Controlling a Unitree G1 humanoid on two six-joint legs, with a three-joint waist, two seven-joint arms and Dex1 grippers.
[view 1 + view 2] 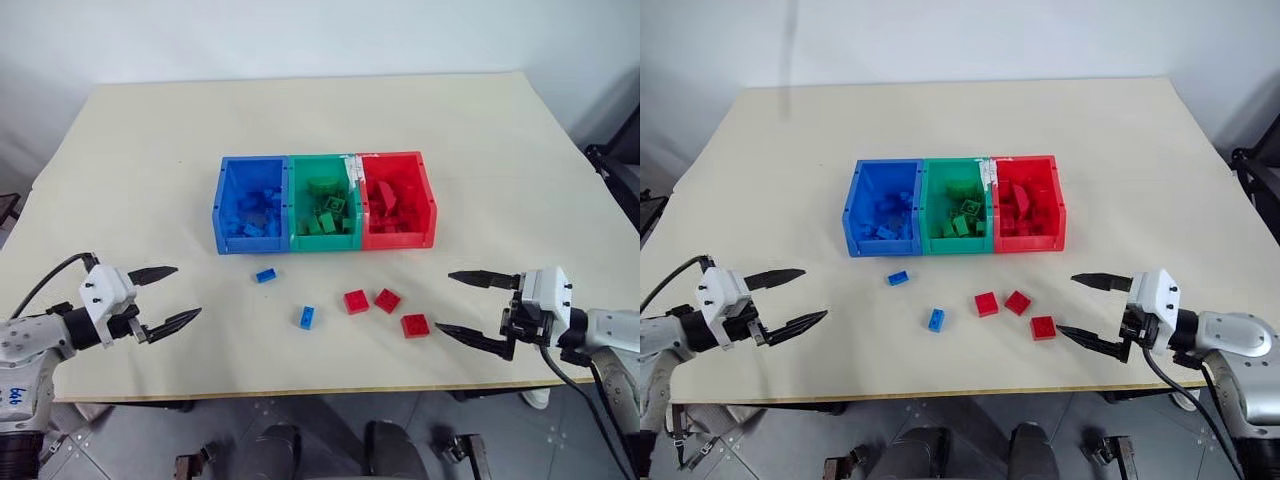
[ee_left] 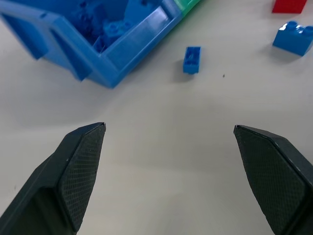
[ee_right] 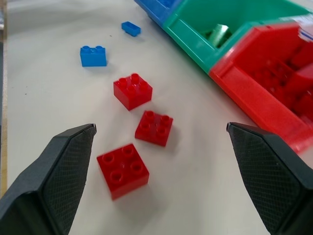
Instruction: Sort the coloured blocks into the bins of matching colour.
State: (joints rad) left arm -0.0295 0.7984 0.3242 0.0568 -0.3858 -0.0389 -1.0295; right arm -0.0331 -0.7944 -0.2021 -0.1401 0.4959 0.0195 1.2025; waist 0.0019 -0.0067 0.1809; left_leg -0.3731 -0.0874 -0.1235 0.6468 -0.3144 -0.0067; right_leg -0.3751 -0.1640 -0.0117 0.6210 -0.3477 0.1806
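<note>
1. Table (image 1: pixel 150 150) w/ three joined bins mid-table: blue bin (image 1: pixel 222 215), green bin (image 1: pixel 292 210), red bin (image 1: pixel 430 210), in that order left to right. All three already have bricks of their own colour inside.
2. Five loose bricks on the table in front of the bins, none in a bin.
3. Blue brick 1 (image 1: pixel 265 275) lies just in front of the blue bin's right end, not touching it.
4. Blue brick 2 (image 1: pixel 307 317) is nearer the front edge, below the green bin, well apart from brick 1.
5. Red bricks: red 1 (image 1: pixel 356 301) and red 2 (image 1: pixel 387 300) sit side by side, v close, can't tell if touching. Red 3 (image 1: pixel 415 325) is a bit right and nearer the edge.
6. Left gripper (image 1: pixel 168 297) hovers over the front-left of the table, jaws wide apart, holding nothing, pointed toward the blue bricks.
7. Right gripper (image 1: pixel 455 303) at front-right, jaws spread wide too, empty, tips just right of red 3, no contact.
</note>
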